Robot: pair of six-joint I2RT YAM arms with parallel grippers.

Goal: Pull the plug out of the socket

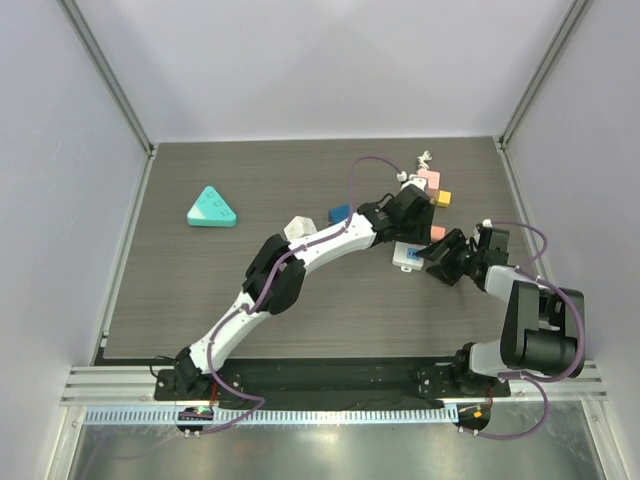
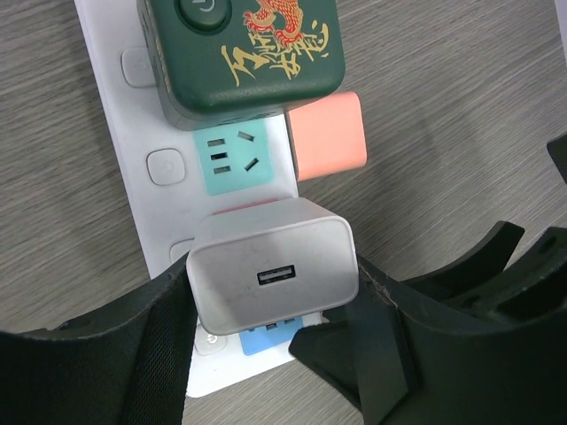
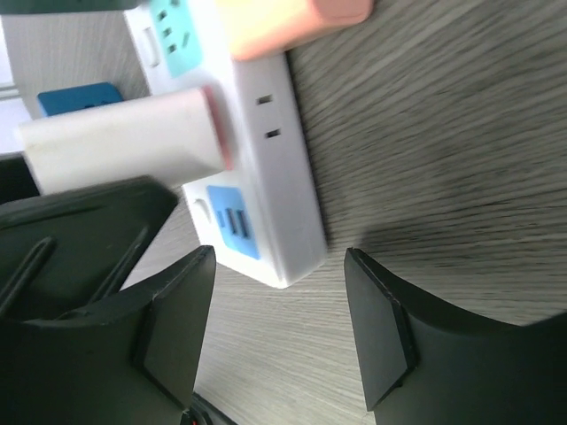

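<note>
Clamping is seen at the left gripper [image 2: 266, 305]: black fingers [image 2: 133, 354] are pressed on both sides of the white square USB charger plug [image 2: 270, 274], which is seated in the white plastic power strip [image 2: 133, 124], just beside a teal socket [image 2: 232, 158]. A dark green dragon-printed adapter [image 2: 248, 44] and salmon-pink block [image 2: 326, 133] are mounted further along. The right gripper [image 3: 279, 328] is held open, strip's end just ahead of its jaws

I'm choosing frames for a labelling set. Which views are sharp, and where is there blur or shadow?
Top external: sharp, evenly lit, no glare. Left wrist: white charger crisp, its USB port readable. Right wrist: power strip and table blurred, with a dark shadow right of the strip.
</note>
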